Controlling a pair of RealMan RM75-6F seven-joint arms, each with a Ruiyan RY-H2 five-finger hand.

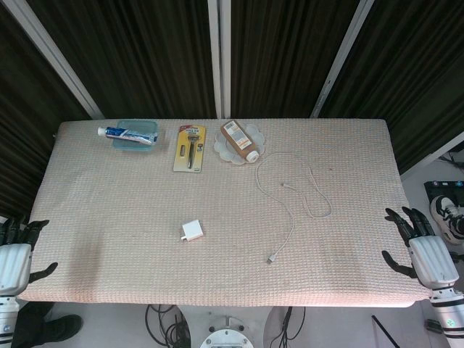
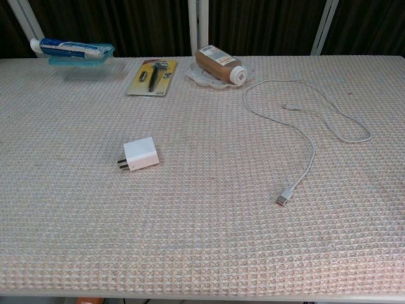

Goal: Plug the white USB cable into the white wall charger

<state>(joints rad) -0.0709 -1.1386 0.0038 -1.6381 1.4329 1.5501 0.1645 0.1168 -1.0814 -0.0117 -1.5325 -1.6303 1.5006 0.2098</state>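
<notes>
Nothing of the task looks done yet: the small white square wall charger [image 1: 192,231] lies flat on the beige waffle-weave table cover [image 1: 109,196] near the middle of the table, its 2 metal prongs pointing toward 9 o'clock in the chest view, and the thin white USB cable [image 1: 291,210] lies loose at about 3 o'clock from it, well apart. The cable's larger USB plug [image 2: 283,198] rests at the near end of the cord, while the small connector sits up inside the loops toward 1 o'clock. The left hand [image 1: 16,254] is at the table's near left corner, at 8 o'clock from the charger, fingers spread and holding nothing; the right hand [image 1: 420,246] is at the near right edge, at about 3 o'clock from the plug, fingers likewise apart and empty. Neither touches charger or cable. Everything remains, as I judge it: picking up the plug, steadying or lifting the charger, lining the plug up with its port and pushing it home. The port cannot be made out in either view.
</notes>
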